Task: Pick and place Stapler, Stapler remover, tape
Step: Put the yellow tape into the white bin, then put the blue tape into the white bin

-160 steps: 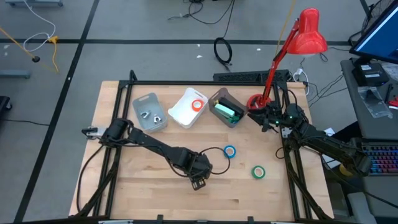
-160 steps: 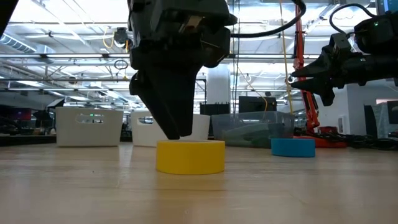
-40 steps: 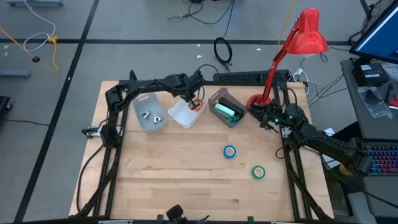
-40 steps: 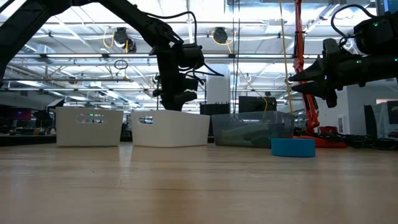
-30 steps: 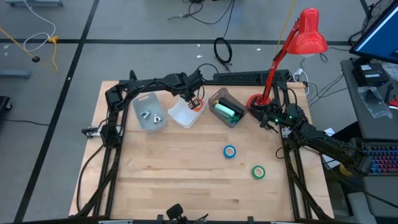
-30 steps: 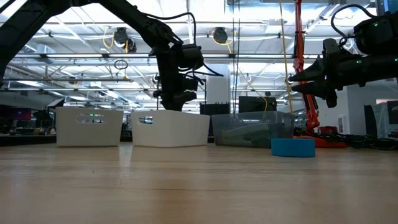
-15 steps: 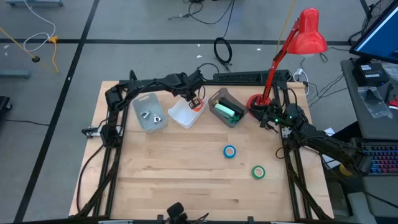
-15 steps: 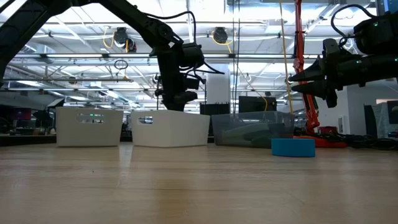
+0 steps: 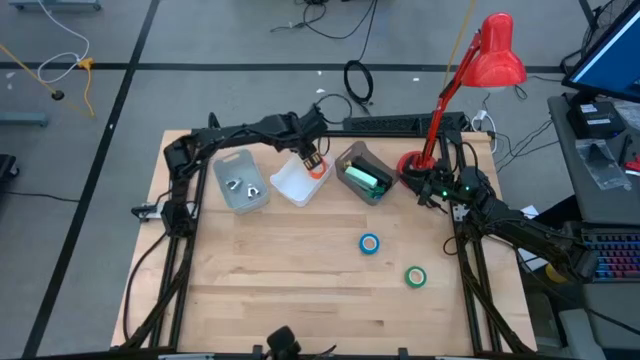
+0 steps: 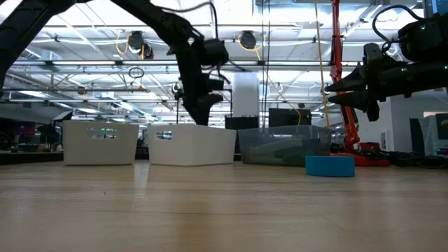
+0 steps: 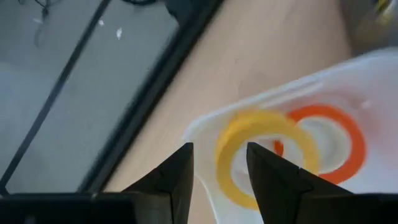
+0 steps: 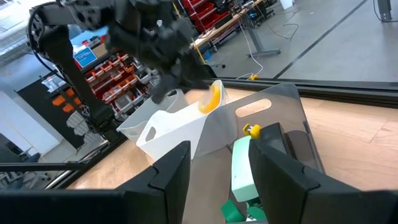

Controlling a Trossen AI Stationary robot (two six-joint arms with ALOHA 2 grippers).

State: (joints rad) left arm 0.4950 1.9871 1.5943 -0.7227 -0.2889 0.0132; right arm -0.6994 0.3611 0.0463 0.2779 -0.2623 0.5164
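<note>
With the yellow tape (image 11: 249, 155) dropping free between its open fingers into the white bin (image 9: 290, 180), the left tool (image 9: 312, 160) should next fetch the blue tape (image 9: 370, 243); the right tool (image 9: 425, 192) waits, parted and empty.

— What is the table (image 9: 260, 270) made of?
— Pale wood, matt, with visible board joints and grain; a black metal frame (image 9: 470, 290) is set around it.

— And the bins?
— Plastic throughout: the white bin (image 9: 292, 180) is smooth with a slight sheen, the grey bin (image 9: 240, 195) is matt, and the dark bin (image 12: 273, 118) is seen as translucent.

— The tape?
— The yellow tape roll (image 11: 249, 155) and the orange tape roll (image 11: 336, 146) look smooth and glossy.

— Anything shiny?
— The red lamp (image 9: 498, 52), finished in glossy enamel.
</note>
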